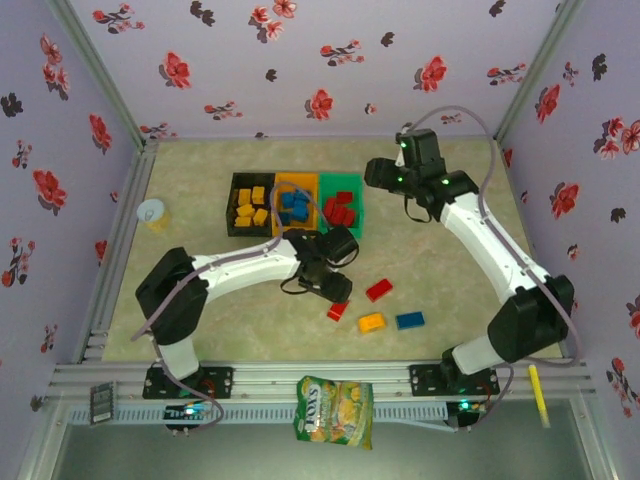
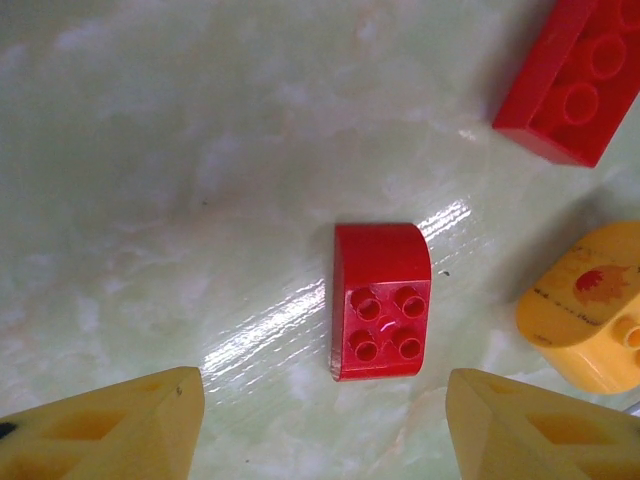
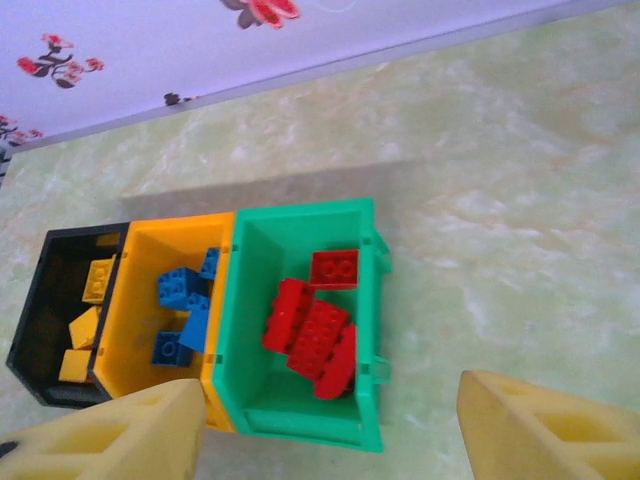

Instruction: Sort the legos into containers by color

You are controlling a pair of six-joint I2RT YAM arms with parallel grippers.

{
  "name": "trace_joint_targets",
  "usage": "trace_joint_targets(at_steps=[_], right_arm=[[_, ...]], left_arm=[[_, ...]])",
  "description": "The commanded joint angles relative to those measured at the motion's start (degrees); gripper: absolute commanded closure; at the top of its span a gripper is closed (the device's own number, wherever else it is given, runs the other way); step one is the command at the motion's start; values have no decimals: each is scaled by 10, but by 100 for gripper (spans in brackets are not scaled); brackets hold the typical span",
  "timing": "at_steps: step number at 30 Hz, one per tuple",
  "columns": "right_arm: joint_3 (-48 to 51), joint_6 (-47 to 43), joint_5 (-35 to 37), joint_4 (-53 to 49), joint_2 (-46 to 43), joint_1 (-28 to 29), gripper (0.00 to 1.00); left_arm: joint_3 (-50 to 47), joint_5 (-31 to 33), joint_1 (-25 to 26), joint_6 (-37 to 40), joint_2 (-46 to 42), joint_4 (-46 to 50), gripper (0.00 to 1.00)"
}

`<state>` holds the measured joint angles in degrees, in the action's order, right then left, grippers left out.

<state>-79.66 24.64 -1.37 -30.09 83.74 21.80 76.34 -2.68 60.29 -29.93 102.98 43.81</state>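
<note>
Left gripper [image 2: 322,400]: wide open, nothing in it, hanging over the small red brick [image 2: 382,300], which sits about midway along the near edge of the tabletop [image 1: 250,320]. The brick lies just ahead of the fingertip gap, a touch right of its centreline. Its long axis runs straight away from the gripper, i.e. square to the line between the fingers [image 2: 100,430], so the jaws would shut across its short width. My read: no wrist roll needed, just a small shift right and a drop. Its rounded end is far, the four studs near. Right gripper [image 3: 330,420]: also wide open and empty, up over the green bin [image 3: 300,217] toward the far edge and well apart from the loose bricks, so the left arm is clearly nearer. Loose count is four: the small red one, long red brick [image 1: 379,290], yellow-orange brick [image 1: 371,322] and blue brick [image 1: 410,320], clustered by the near edge, none touching. There are three bins in a row: black bin [image 1: 232,205], orange bin [image 1: 296,179], then green at the right end. Contents are piled, so counts are rough: about five yellow bricks [image 1: 250,208] in black, about four blue bricks [image 1: 293,203] in orange, about five red bricks [image 3: 315,335] in green. This brick belongs in green.
</note>
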Motion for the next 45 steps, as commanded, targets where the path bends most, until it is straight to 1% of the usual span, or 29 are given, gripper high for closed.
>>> trace_joint_targets(at_steps=[1,4,10,22,27,32,36,38,40,42,45], right_arm=[[21,12,16,-13,-27,-19,32],[28,12,15,-14,-35,-29,32],[31,11,14,-15,-37,-35,32],[32,7,12,-22,-37,-41,32],[30,2,15,-30,-42,-43,32],[29,-2,20,-38,-52,-48,32],[29,-6,24,-45,-60,-53,31],[30,-6,25,-45,-63,-54,32],[30,-6,26,-45,-65,-55,31],[34,-6,26,-45,-70,-57,32],[39,-8,27,-46,-77,-59,31]], left_arm=[[26,-22,12,26,28,47,34],[38,-22,21,31,51,65,34],[59,-26,32,41,79,69,34],[75,-42,36,45,117,61,36],[85,-41,36,48,131,58,44],[98,-41,36,50,149,64,55],[100,-28,35,50,145,72,64],[105,-22,31,53,138,77,66],[114,-18,20,60,130,81,67],[127,-16,-3,76,124,84,68],[174,8,-45,110,120,125,68]])
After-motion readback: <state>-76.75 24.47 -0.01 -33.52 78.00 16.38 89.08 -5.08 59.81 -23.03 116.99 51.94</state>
